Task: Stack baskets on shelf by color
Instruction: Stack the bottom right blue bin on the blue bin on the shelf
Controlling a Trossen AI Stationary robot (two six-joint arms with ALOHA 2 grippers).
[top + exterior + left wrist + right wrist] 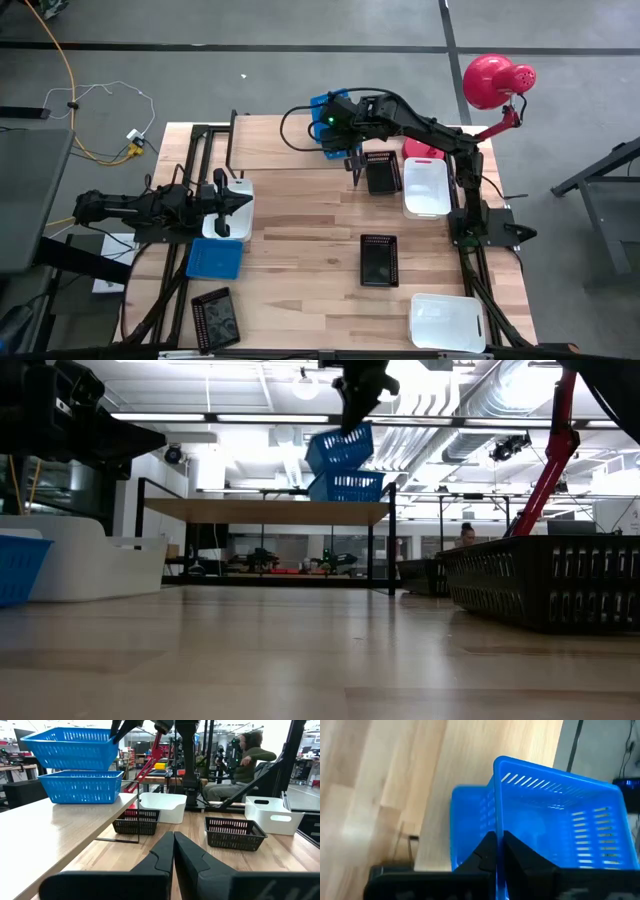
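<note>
A blue basket (345, 487) stands on the shelf (265, 512), near its right end. My right gripper (498, 842) is shut on a second blue basket (340, 448), held tilted just above the first; in the left wrist view the held basket (70, 747) sits over the lower basket (80, 786). My left gripper (173, 845) is shut and touches nothing. It hovers at the table's left side over a white basket (232, 205), pointing right. My right gripper pinches one side wall (498, 810) of the upper blue basket at its rim, one finger (482, 852) outside and the other inside. The fingers come from above, pointing down. The basket hangs tilted just over the lower basket; I cannot tell whether the two touch.
On the table lie black mesh baskets (381, 172) (379, 260) (215, 318), white baskets (427, 187) (447, 320) and another blue basket (215, 258). A red lamp (495, 80) stands at the far right corner. A person (250, 755) sits beyond the table. The shelf's left part is bare.
</note>
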